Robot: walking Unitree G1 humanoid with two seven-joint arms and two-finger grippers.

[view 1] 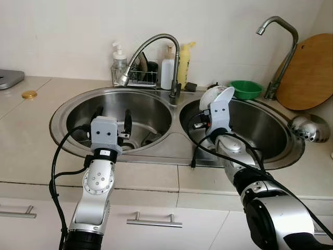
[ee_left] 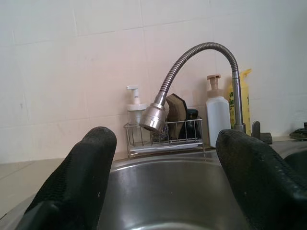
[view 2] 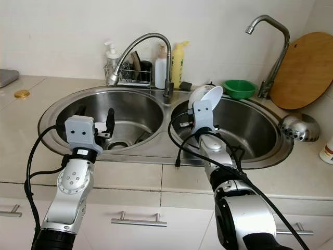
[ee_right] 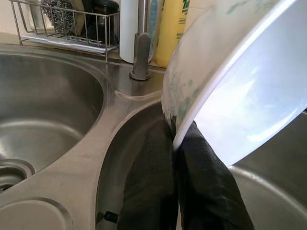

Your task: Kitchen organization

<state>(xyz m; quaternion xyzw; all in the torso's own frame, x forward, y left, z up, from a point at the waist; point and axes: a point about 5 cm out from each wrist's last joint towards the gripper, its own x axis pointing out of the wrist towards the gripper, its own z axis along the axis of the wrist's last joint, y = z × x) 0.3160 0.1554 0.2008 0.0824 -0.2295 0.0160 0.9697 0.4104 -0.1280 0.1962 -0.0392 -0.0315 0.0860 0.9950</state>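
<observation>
While the double sink (view 1: 171, 148) spans the counter (view 1: 31, 130), the left gripper (view 1: 112, 121) hangs over the left basin, fingers apart, holding nothing. Right gripper (ee_right: 175, 158): above the right basin, fingers clamped on the rim of a tilted white bowl (ee_right: 240, 81). Green bowl (view 1: 246, 89): behind the sink.
</observation>
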